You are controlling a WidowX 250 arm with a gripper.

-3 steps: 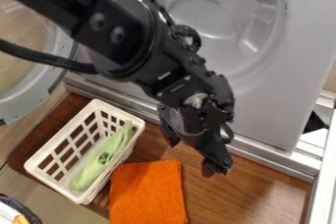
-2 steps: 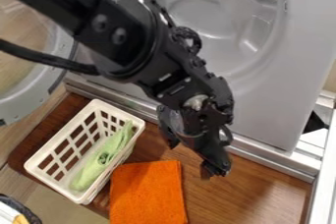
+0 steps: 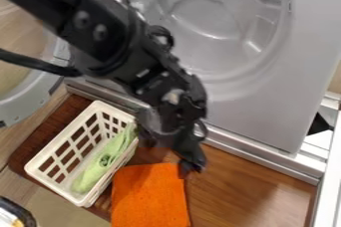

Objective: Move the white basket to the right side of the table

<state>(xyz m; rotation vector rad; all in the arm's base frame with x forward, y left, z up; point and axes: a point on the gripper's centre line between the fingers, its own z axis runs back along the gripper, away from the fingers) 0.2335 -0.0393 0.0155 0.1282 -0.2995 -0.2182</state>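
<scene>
Camera view, shift since the earlier frame: black jointed robot arm (image 3: pixel 100 37) and black two-finger gripper (image 3: pixel 170 155) have moved toward the view's left, nearer the basket. White plastic lattice-sided basket (image 3: pixel 63 135), pale green cloth (image 3: pixel 106 157) and orange square cloth (image 3: pixel 148 196) unchanged. Dark-rimmed object (image 3: pixel 25 213) at the lower left corner sits slightly differently.

Placement: basket upright, slantwise at the left end of the brown wooden tabletop (image 3: pixel 246 191); transfer to the right side not yet done. Green cloth lies lengthwise inside, so it should travel with the basket as a light load. Orange cloth lies flat just beside the basket's right-hand long side; contact at their edge cannot be told. Judged a possible snag if the basket is dragged rather than lifted. Pale metal rail (image 3: pixel 253 154) and grey moulded panel (image 3: pixel 266 106) bound the far side, leaving the arm to work from above.

Gripper position: beside the basket's upper right corner, partly over the orange cloth's far edge in the view. Probable reason: lining up with the near rim, the thin part best suited to a pinch.

Jaws: released, the two sides standing clearly apart, nothing between them. Nearer side overlaps the basket's corner in the view; whether it touches cannot be told. Next move, as judged: bring the jaws down astride the rim, then close.
</scene>
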